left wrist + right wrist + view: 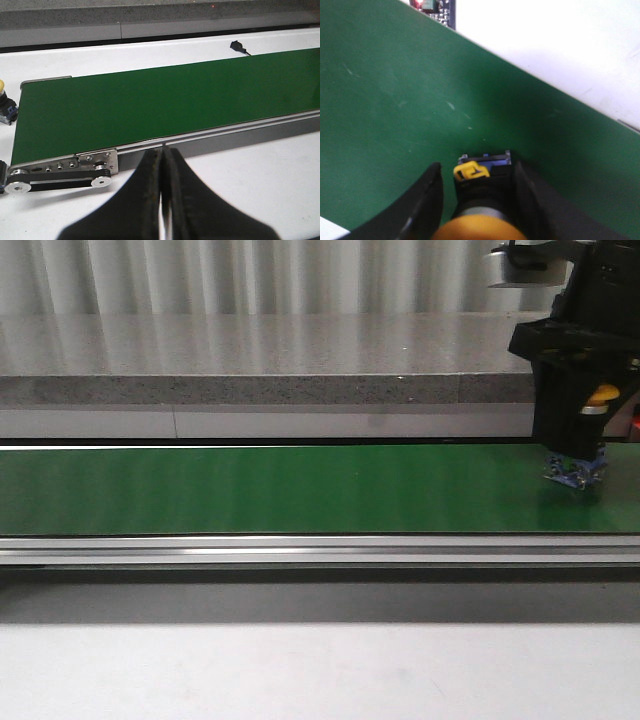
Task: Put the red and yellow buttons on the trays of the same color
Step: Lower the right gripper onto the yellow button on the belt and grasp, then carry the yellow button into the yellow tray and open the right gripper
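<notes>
A yellow button [482,200], with a yellow cap on a black and blue body, stands on the green conveyor belt [300,490] at its right end. It also shows in the front view [578,468]. My right gripper [477,170] has closed on it. One finger is close against its body on each side. My left gripper [161,151] is shut and empty over the white table, just before the belt's near rail. A second yellow button [5,104] sits at the picture's edge, beyond the belt's end. No red button and no tray is in view.
The belt's aluminium rail [320,548] runs across the front. A grey stone ledge [260,388] lies behind the belt. A small black sensor [239,46] sits on the white table past the belt. A circuit board with a red part [431,5] lies beside the belt.
</notes>
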